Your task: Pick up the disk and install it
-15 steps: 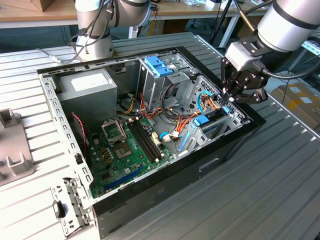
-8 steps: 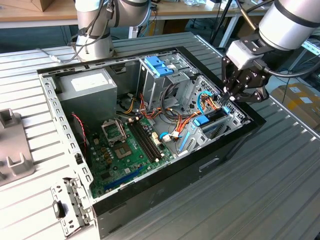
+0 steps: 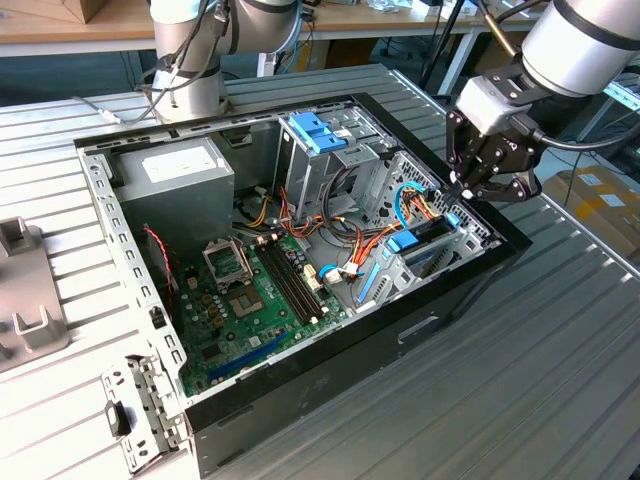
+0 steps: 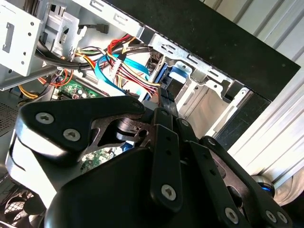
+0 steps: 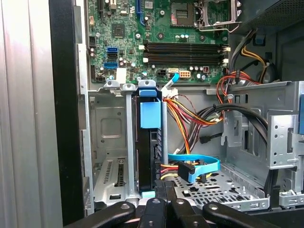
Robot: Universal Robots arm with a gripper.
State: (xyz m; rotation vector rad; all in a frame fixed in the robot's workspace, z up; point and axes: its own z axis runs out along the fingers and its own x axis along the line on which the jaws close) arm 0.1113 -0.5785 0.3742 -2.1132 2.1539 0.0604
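Bright, even light fills the exterior view, laying pale glare on the ribbed metal tabletop (image 3: 560,330) and on the white arm (image 3: 580,40), while the inside of the computer case (image 3: 300,260) sits in softer shade. In the second wrist view the black hand (image 4: 156,180) is close, dark and slightly soft, with daylight glare on the tabletop behind. In the first wrist view the motherboard (image 5: 156,42) is crisp and well lit, and the drive bay (image 5: 111,152) beside it is shadowed.

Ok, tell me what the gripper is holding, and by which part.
It cannot be told. The gripper is at one end of the disk, which stands slotted in the drive cage.
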